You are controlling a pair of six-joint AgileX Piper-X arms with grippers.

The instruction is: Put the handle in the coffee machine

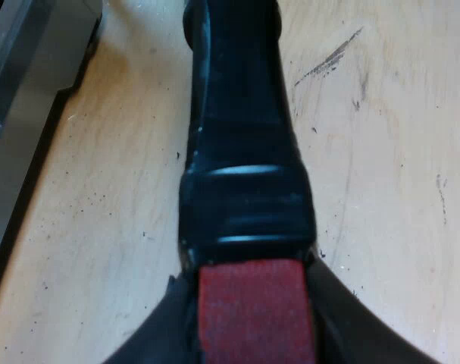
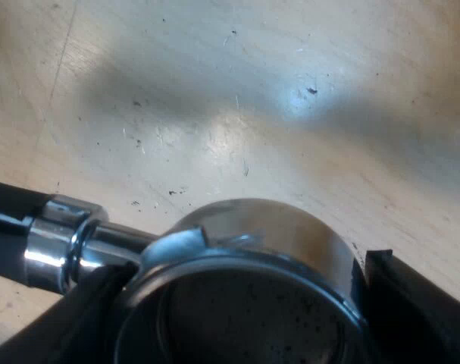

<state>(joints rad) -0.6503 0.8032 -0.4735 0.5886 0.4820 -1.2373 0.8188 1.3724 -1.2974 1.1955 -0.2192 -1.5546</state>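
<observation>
The holder's dark handle (image 1: pixel 241 114) runs away from my left gripper (image 1: pixel 254 337) over the wooden table. Its red end (image 1: pixel 256 311) sits between the two black fingers (image 1: pixel 150 341), which press on it from both sides. In the right wrist view the holder's round metal basket (image 2: pixel 252 250) lies between my right gripper's (image 2: pixel 237 311) fingers (image 2: pixel 415 303), which close on its rim. The basket's inside is dark with coffee specks. A shiny metal neck (image 2: pixel 59 243) joins the basket to the handle.
The espresso machine's grey metal base (image 1: pixel 21 98) with a dark edge stands close beside the handle. Pale wooden tabletop (image 2: pixel 237 98), scuffed and speckled, lies under the holder.
</observation>
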